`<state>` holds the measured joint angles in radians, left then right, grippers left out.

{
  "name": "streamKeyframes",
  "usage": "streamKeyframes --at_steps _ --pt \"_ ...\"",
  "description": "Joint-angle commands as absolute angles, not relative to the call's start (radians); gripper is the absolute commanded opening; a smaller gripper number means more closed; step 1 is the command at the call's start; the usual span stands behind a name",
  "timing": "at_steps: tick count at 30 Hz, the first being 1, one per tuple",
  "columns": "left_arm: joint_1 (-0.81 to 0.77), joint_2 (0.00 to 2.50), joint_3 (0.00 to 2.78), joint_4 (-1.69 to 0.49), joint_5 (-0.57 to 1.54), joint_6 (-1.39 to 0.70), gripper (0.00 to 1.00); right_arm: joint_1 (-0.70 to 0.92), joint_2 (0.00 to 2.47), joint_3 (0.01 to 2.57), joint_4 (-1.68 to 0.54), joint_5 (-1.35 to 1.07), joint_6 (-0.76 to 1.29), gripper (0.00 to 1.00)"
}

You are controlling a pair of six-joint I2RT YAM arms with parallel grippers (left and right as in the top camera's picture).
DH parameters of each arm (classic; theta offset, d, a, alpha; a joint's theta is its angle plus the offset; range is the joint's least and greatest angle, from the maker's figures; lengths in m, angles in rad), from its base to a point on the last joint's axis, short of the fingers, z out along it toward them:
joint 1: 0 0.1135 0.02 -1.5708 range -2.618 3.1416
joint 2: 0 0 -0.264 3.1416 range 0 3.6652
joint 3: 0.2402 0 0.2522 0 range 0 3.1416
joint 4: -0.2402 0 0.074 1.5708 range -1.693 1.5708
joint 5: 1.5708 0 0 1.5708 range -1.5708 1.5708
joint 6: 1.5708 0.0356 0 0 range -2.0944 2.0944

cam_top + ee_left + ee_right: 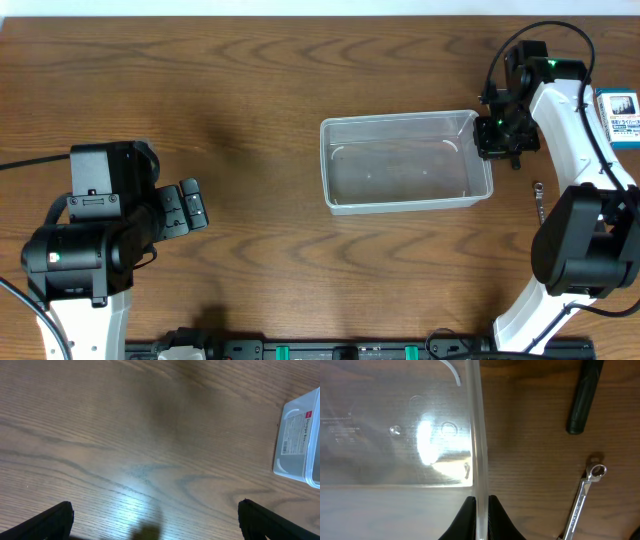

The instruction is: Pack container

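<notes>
Clear plastic container (400, 165) empty (labelled base) | right claw (481, 510) pinching its rim | left claw (157, 520) wide, unladen

A dark wood-grain table (250, 100) carries a clear plastic container (400, 205), a small metal wrench (582, 502), a black tool handle (584, 397) and a blue-and-white box (620, 117).

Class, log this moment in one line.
right claw: shut on container rim | left claw: open | container: empty | wrench: on table

Overhead: straight down on the whole table (250, 80). Left wrist: low, looking past the left claw (155, 517), tub (300, 435) far ahead-right. Right wrist: very near, down past the right claw (481, 515) onto the same tub, shared by all three.
</notes>
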<state>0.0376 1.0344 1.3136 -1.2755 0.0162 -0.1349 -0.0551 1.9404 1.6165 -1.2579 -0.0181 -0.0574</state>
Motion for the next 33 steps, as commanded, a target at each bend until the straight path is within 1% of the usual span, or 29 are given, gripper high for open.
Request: streamKeyframes --at_steps 1,18,20,25,33 --pt "0.041 1.038 1.331 -1.275 0.015 -0.144 0.98 -0.057 1.953 1.620 -1.261 -0.001 -0.023 0.05" --pt "0.041 1.038 1.331 -1.275 0.015 -0.144 0.98 -0.059 1.953 1.620 -1.273 0.004 0.004 0.05" --pt "0.041 1.038 1.331 -1.275 0.015 -0.144 0.98 -0.059 1.953 1.620 -1.272 0.004 0.003 0.06" --pt "0.041 1.038 1.331 -1.275 0.015 -0.144 0.98 -0.059 1.953 1.620 -1.273 0.011 -0.001 0.11" --pt "0.041 1.038 1.331 -1.275 0.015 -0.144 0.98 -0.059 1.953 1.621 -1.274 0.010 -0.001 0.15"
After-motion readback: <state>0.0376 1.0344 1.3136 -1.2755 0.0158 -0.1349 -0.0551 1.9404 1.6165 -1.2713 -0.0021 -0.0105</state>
